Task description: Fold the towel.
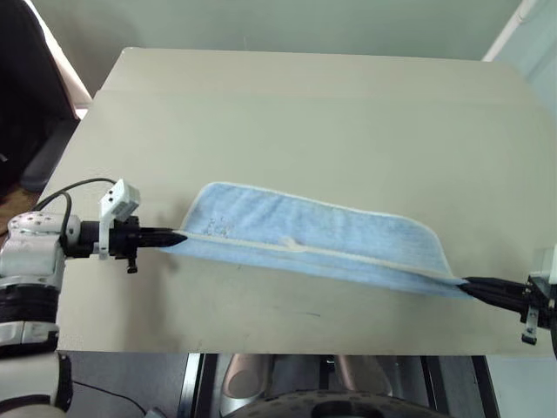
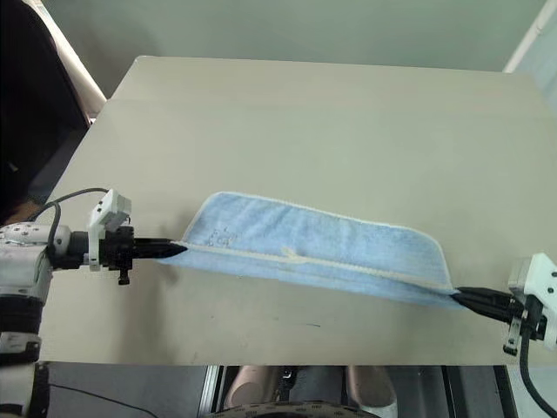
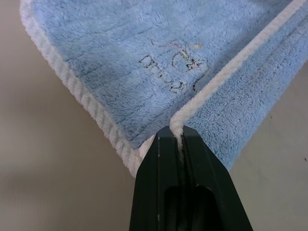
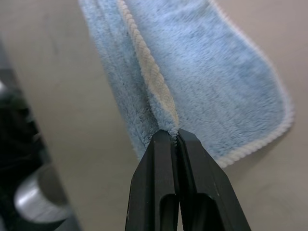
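The light blue towel (image 1: 313,233) with white stitched edging lies stretched across the near half of the beige table (image 1: 296,113), folded over along its near side, a white edge running along the top layer. A small dark printed mark (image 3: 175,72) sits near its left end. My left gripper (image 1: 178,236) is shut on the towel's left corner, the white edging pinched between its fingers (image 3: 159,159). My right gripper (image 1: 461,283) is shut on the towel's right corner (image 4: 166,122), near the table's front edge. The cloth is pulled taut between both grippers.
The table's front edge (image 1: 287,352) runs just below the towel, with a metal frame beneath it. A dark object (image 1: 26,96) stands off the table at the left. The far half of the tabletop is bare.
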You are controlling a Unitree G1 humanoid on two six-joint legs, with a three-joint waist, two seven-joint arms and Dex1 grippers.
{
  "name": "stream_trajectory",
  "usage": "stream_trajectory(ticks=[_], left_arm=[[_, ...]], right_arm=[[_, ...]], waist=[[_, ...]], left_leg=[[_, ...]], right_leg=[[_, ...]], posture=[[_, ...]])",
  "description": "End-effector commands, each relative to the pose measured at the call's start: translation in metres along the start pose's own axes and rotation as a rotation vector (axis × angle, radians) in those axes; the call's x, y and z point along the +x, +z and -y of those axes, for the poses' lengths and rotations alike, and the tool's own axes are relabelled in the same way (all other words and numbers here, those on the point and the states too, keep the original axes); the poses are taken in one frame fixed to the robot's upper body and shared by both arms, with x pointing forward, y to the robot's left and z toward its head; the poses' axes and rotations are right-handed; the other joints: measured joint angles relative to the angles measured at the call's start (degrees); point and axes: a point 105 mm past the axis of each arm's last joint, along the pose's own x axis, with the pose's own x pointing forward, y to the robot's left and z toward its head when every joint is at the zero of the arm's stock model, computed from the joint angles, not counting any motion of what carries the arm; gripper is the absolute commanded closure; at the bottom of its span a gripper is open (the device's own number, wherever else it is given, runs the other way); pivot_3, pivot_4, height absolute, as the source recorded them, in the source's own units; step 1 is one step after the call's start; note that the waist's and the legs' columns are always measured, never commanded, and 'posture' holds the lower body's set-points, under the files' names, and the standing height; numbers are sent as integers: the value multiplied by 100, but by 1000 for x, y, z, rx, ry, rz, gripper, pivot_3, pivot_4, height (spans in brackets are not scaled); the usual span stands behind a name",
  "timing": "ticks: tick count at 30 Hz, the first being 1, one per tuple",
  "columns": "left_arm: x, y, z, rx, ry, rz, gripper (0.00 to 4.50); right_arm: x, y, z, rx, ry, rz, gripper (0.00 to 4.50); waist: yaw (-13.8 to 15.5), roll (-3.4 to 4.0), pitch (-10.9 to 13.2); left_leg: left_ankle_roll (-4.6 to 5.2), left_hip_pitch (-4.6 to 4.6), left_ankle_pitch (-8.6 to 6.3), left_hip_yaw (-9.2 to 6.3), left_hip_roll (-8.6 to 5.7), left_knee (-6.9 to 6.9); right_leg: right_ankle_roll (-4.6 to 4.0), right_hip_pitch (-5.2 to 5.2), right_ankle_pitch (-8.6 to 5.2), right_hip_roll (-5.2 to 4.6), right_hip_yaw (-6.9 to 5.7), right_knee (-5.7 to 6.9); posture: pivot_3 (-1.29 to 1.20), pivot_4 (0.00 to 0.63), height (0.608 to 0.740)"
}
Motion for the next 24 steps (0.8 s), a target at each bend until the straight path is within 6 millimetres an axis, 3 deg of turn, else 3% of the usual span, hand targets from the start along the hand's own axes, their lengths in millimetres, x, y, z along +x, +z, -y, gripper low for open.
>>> stream_trajectory(ticks=[1,7,12,24], left_arm=[[-17,7,-10,13,102,-6,4460],[-6,37,-32,-55,190,225,4460],[3,33,-46,-54,231,214,4460],[25,62,-70,14,259,256,4460]], right_arm=[[-15,0,20,-31,-128,-23,4500],[-3,1,31,-40,-193,20,4500],[2,0,45,-1,-280,58,4500],[27,1,67,22,-323,90,4500]], waist=[[-3,-1,-1],[33,-4,-2],[19,-4,-2],[21,-6,-3]], left_leg=[[-1,0,-1,0,0,0],[-1,2,-3,-2,0,-5],[2,6,-1,0,1,-10],[20,11,12,3,0,-7]], right_leg=[[-1,-1,0,0,0,0],[-5,0,0,-2,-1,2],[-7,0,0,0,-2,3],[6,14,8,-4,-7,-1]], posture=[[0,150,740],[0,150,740],[0,150,740],[0,150,740]])
